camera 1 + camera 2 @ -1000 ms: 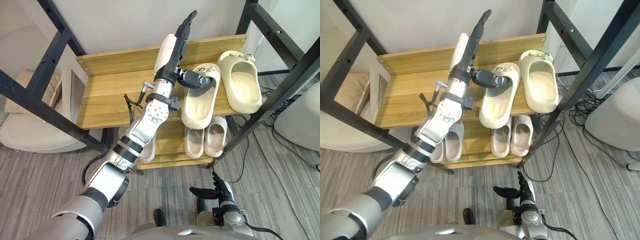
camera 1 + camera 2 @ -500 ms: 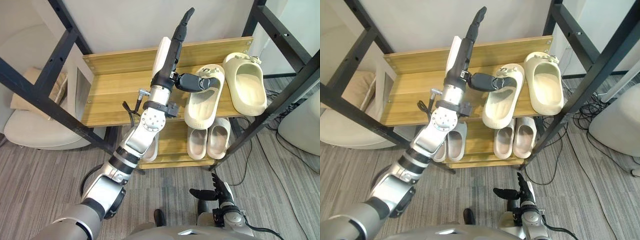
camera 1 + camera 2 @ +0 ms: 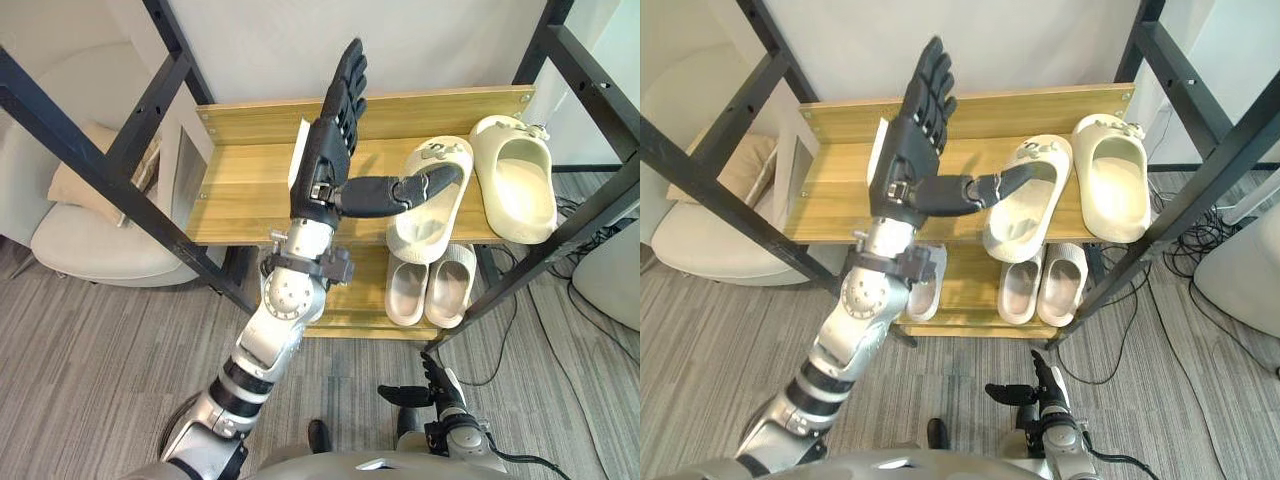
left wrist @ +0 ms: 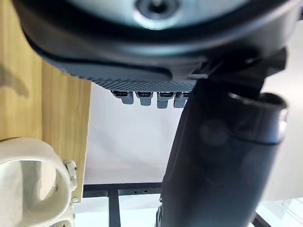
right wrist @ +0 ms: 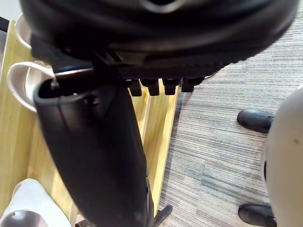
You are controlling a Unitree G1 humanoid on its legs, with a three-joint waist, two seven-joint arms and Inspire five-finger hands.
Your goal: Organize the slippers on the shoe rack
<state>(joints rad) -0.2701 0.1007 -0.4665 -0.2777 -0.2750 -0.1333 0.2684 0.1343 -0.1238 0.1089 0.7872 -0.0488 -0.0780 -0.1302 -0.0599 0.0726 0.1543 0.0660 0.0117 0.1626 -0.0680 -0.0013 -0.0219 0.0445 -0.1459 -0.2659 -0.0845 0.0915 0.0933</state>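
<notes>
The left hand [image 3: 328,160] stands tall in front of the shoe rack [image 3: 245,180], fingers straight and together, its thumb [image 3: 385,195] stretched sideways so the tip hovers above a cream slipper [image 3: 425,215] without touching it. A second ago this hand was edge-on with the thumb bent closer to the strap; now it is turned broadside, and the head camera has shifted too. The slipper lies on the top shelf at a slant, heel past the front edge, so I judge it placed but not yet squared beside its mate [image 3: 520,190], which lies straight, just apart at the right end. That makes two slippers on top, two more side by side on the lower shelf [image 3: 430,290], and at least one grey slipper [image 3: 925,285] peeking out beside the forearm. The right hand [image 3: 437,385] hangs low over the floor, fingers loose and holding nothing.
</notes>
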